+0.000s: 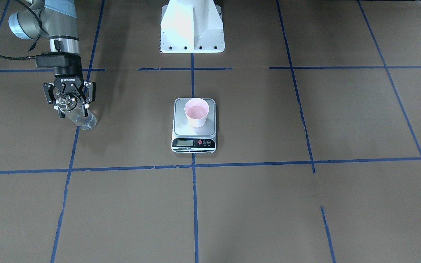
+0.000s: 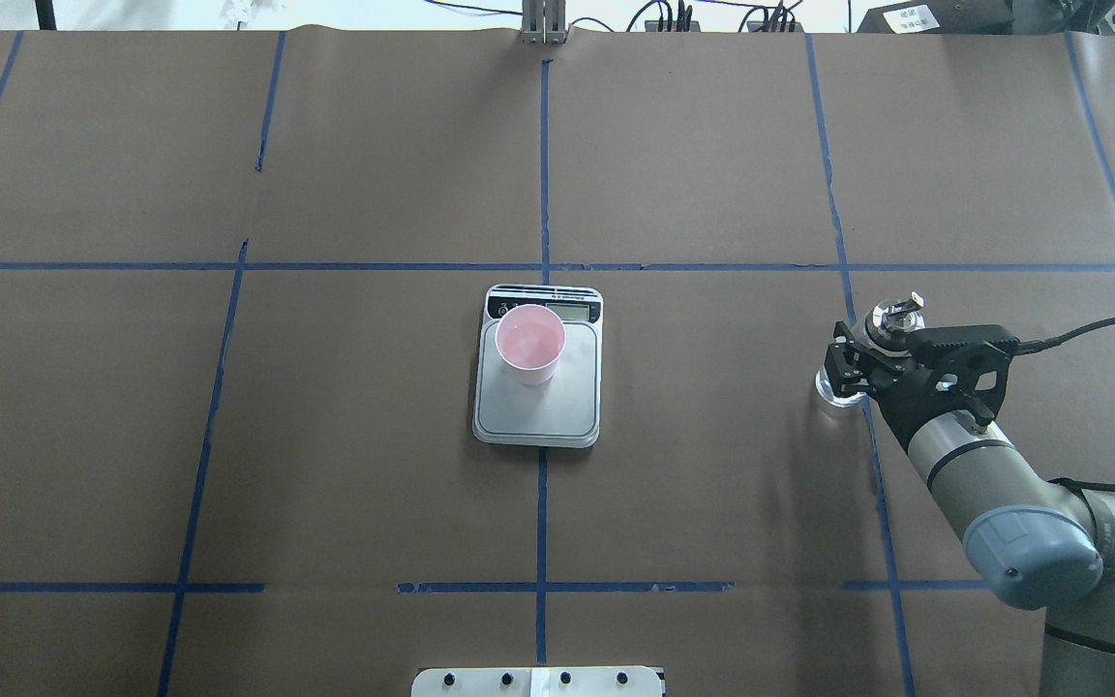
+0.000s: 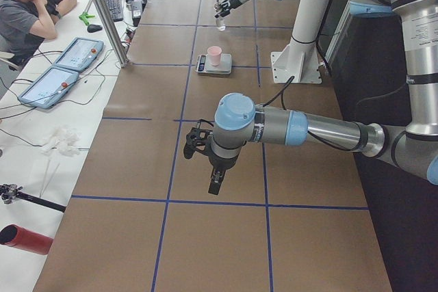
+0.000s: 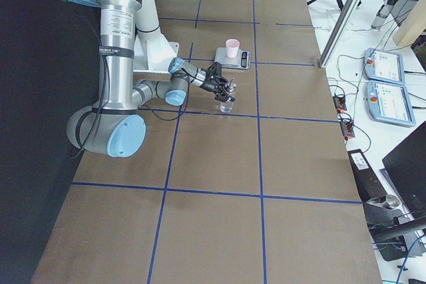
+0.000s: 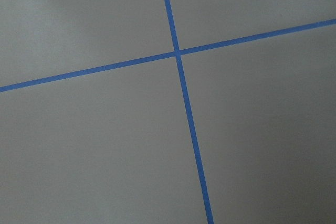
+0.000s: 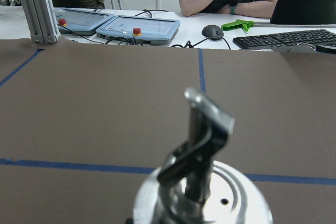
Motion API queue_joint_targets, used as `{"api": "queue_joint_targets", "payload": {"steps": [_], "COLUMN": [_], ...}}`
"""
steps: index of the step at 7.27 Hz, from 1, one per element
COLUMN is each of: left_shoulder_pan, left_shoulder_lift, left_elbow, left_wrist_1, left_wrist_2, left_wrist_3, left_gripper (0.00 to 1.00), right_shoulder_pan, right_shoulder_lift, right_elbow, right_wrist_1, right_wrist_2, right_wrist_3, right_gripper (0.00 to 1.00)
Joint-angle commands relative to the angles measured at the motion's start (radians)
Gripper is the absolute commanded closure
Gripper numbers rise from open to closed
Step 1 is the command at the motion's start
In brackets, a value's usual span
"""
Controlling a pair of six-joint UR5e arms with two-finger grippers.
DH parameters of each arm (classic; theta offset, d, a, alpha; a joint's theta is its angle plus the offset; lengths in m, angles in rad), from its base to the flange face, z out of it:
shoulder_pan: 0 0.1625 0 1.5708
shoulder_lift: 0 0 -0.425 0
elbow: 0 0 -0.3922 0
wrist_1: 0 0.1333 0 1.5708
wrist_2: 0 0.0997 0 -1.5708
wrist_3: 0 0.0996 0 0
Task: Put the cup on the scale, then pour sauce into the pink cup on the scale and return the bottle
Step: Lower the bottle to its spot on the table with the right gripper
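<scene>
The pale pink cup (image 1: 196,112) stands upright on the silver scale (image 1: 185,128), towards its back half; both also show from overhead as cup (image 2: 529,341) and scale (image 2: 538,411). I cannot tell whether the cup holds liquid. The clear glass bottle (image 1: 82,119) stands on the table on my right side, its metal cap and spout (image 6: 203,124) filling the right wrist view. Any sauce inside is not distinguishable from the glass. My right gripper (image 1: 73,111) is closed on the bottle. My left gripper (image 3: 195,146) hovers over bare table; it is open.
The white robot base (image 1: 192,29) sits behind the scale. Blue tape lines (image 5: 184,108) grid the brown table. Beyond the far edge are tablets (image 6: 139,27), a keyboard (image 6: 286,38), cables and a seated person (image 3: 27,5).
</scene>
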Motion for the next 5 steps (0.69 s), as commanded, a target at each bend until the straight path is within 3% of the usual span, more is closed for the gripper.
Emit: {"api": "queue_joint_targets", "payload": {"steps": [1,2,5], "left_shoulder_pan": [0.000,0.000,0.000], "left_shoulder_lift": [0.001,0.001,0.001], "left_elbow": [0.001,0.001,0.001], "left_wrist_1": [0.000,0.000,0.000], "left_wrist_2": [0.000,0.000,0.000], "left_wrist_3": [0.000,0.000,0.000], "left_gripper": [0.00,0.00,0.00], "right_shoulder_pan": [0.000,0.000,-0.003], "right_shoulder_lift": [0.000,0.002,0.002], "right_elbow": [-0.006,-0.006,-0.008], "right_wrist_1": [0.001,0.001,0.001], "right_wrist_2": [-0.006,-0.018,-0.024], "right_wrist_3": [0.000,0.000,0.000], "right_gripper": [0.21,0.00,0.00]}}
